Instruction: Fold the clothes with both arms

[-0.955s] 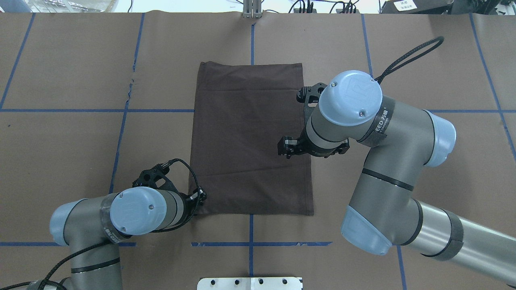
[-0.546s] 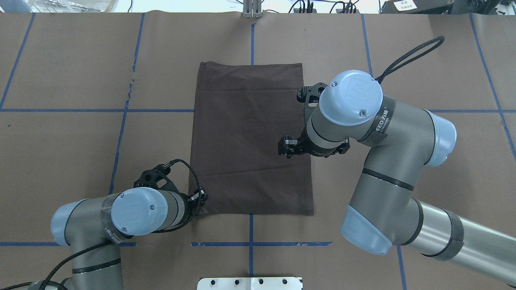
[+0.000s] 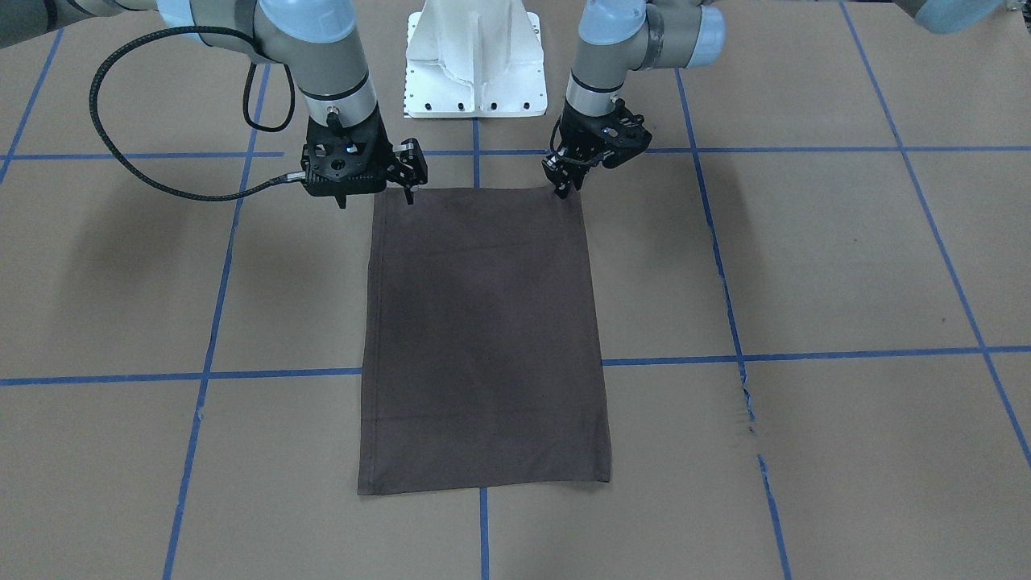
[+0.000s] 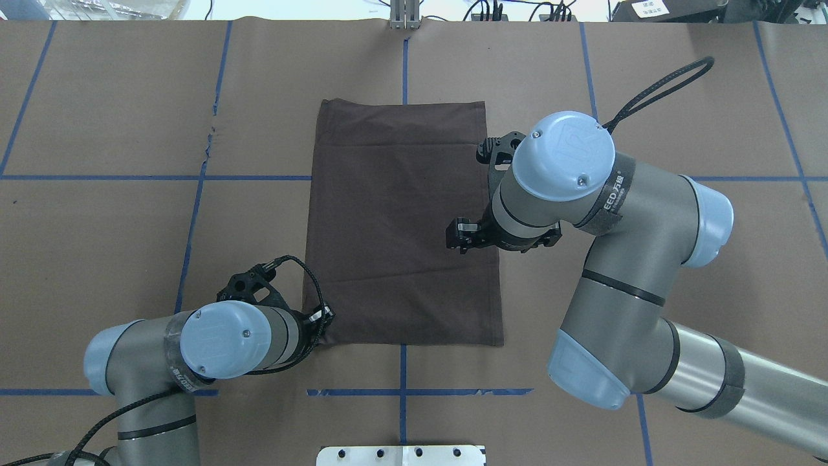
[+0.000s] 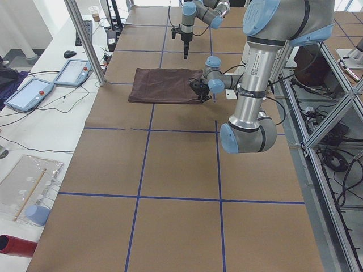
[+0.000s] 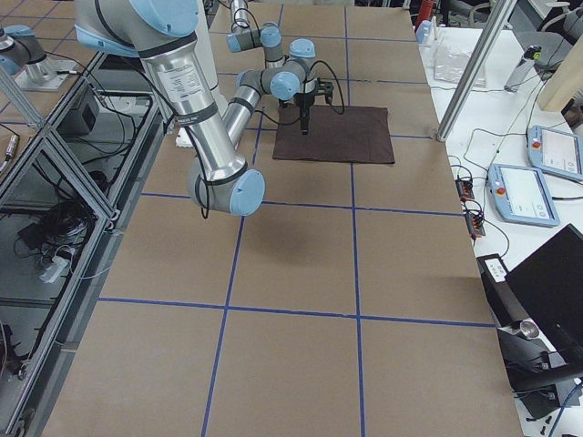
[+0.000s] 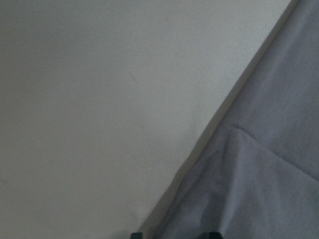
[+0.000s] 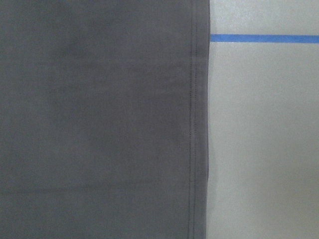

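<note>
Setting up the next fold, you had the left hand [image 3: 561,192] low at the near corner of the cloth [image 4: 401,220] — jaws apparently parted, nothing gripped — and the right hand [image 3: 376,197] wide open, empty, above the opposite edge, cloth flat mid-tabletop [image 4: 97,259].

On the right arm [image 4: 647,213], a black band [image 4: 605,204] around the wrist carries white letters "EED", then two Chinese characters too small to make out. The blue cap [image 4: 569,154] above it bears a raised "R" mark. A white label [image 4: 650,8] beyond the desk's far right corner has unreadable print
</note>
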You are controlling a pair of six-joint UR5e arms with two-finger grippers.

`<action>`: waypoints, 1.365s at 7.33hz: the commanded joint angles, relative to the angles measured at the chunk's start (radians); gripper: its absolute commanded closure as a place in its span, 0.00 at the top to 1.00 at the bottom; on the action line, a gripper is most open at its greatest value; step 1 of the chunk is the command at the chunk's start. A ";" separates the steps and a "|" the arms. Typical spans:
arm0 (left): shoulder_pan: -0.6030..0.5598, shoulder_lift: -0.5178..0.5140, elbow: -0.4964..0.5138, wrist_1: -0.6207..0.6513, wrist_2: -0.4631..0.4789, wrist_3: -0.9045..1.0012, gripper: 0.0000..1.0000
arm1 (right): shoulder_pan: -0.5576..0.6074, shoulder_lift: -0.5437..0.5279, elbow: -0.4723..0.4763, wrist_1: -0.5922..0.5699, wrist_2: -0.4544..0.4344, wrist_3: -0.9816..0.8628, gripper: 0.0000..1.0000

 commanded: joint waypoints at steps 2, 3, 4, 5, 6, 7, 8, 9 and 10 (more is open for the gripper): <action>-0.002 0.000 -0.018 0.017 -0.006 0.024 0.00 | 0.002 -0.001 0.000 0.001 0.002 0.002 1.00; -0.002 -0.005 -0.056 0.059 -0.009 0.059 0.00 | 0.001 -0.010 0.000 0.007 0.008 0.091 1.00; -0.003 -0.003 -0.084 0.083 -0.009 0.076 0.00 | -0.015 -0.012 0.000 0.009 0.012 0.186 1.00; -0.005 -0.003 -0.084 0.083 -0.009 0.076 0.00 | -0.047 -0.014 0.002 0.009 0.008 0.322 1.00; -0.005 -0.005 -0.086 0.084 -0.009 0.076 0.00 | -0.111 -0.038 0.002 0.017 -0.011 0.415 1.00; -0.005 -0.005 -0.086 0.084 -0.009 0.076 0.00 | -0.160 -0.070 0.000 0.082 -0.094 0.519 1.00; -0.005 -0.005 -0.086 0.083 -0.009 0.076 0.00 | -0.209 -0.101 -0.006 0.162 -0.141 0.599 1.00; -0.006 -0.003 -0.084 0.084 -0.009 0.076 0.00 | -0.229 -0.106 -0.009 0.170 -0.161 0.665 1.00; -0.006 -0.003 -0.084 0.084 -0.009 0.076 0.00 | -0.243 -0.106 -0.021 0.162 -0.182 0.673 1.00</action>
